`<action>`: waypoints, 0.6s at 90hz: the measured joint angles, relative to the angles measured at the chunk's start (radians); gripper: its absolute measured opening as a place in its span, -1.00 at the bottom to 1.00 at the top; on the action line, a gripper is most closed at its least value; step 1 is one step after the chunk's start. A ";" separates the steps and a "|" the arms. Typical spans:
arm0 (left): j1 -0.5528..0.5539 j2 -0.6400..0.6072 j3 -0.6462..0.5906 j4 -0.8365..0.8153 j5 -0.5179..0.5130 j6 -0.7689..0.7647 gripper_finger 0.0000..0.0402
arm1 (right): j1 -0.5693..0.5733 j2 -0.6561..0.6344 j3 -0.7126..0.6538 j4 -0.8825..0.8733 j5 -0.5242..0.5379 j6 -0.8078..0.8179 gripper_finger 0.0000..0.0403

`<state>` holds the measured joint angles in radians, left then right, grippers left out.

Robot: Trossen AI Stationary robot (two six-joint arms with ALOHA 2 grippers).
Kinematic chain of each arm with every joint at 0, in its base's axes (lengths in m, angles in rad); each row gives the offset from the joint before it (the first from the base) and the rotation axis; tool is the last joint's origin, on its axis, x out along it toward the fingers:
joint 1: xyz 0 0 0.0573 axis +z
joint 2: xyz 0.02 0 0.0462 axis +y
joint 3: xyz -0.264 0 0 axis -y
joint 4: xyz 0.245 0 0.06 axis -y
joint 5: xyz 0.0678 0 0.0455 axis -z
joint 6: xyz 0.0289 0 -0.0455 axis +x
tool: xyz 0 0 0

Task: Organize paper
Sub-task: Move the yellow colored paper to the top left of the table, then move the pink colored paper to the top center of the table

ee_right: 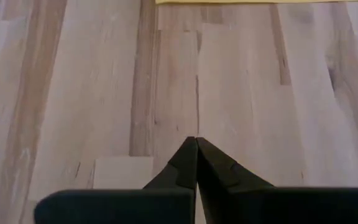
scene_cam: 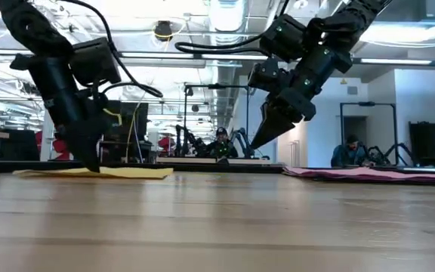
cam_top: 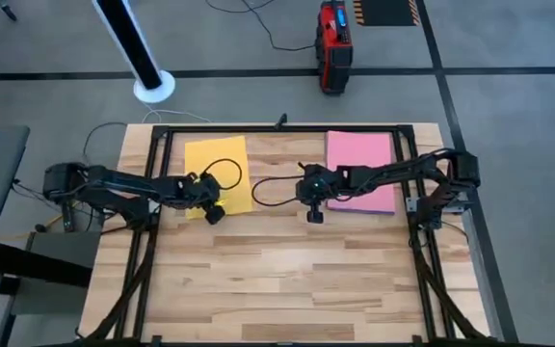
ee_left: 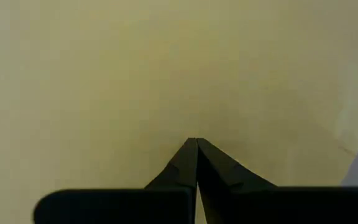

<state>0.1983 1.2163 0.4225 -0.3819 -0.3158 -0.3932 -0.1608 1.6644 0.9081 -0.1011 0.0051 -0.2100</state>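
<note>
A yellow sheet of paper [cam_top: 216, 169] lies flat on the wooden table at the far left. A pink sheet [cam_top: 360, 169] lies flat at the far right, with a purple edge [cam_top: 359, 208] showing under its near side. My left gripper [cam_top: 214, 213] is shut, its tips down on the yellow sheet [ee_left: 166, 74] near its near edge. My right gripper [cam_top: 314, 214] is shut and hangs above bare wood [ee_right: 197, 93] between the two sheets, left of the pink one. In the low view it [scene_cam: 257, 143] is clear of the table. My left gripper presses its shut fingertips [scene_cam: 95, 168] down on the yellow sheet's top face [ee_left: 196, 127], close to the near edge. The fingers come from above, slanting in from the table's left. The sheet lies flat on the table [scene_cam: 127, 172].
Black frame rails [cam_top: 287, 127] run round the table's far and side edges. A black cable loops over the yellow sheet [cam_top: 227, 172], and another lies on the wood between the sheets [cam_top: 270, 183]. The table's near half [cam_top: 287, 280] is bare wood. A red device [cam_top: 333, 43] stands on the floor beyond.
</note>
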 joint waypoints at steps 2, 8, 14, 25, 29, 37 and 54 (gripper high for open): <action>0.001 0.000 0.000 -0.004 -0.001 0.004 -1.00 | 0.000 0.000 0.000 0.000 0.000 0.000 -1.00; 0.001 0.000 0.001 -0.027 -0.004 0.013 -1.00 | 0.000 0.000 0.000 0.000 0.000 0.000 -1.00; 0.001 0.002 0.003 -0.044 -0.008 0.019 -1.00 | 0.000 0.000 0.000 0.000 0.000 0.000 -1.00; 0.001 -0.004 0.003 -0.054 -0.015 0.014 -1.00 | 0.000 0.000 0.000 0.000 0.000 0.000 -1.00; 0.001 -0.010 0.003 -0.049 -0.013 0.002 -1.00 | 0.000 0.000 0.000 0.000 0.000 0.000 -1.00; 0.002 -0.022 0.015 -0.033 0.008 -0.025 -1.00 | 0.000 0.000 0.000 0.001 0.000 0.000 -1.00; 0.000 -0.046 0.062 -0.004 0.049 -0.037 -1.00 | 0.016 -0.033 0.000 -0.031 0.000 0.000 -1.00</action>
<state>0.1982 1.1700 0.4846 -0.3862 -0.2669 -0.4303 -0.1448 1.6314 0.9085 -0.1319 0.0051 -0.2104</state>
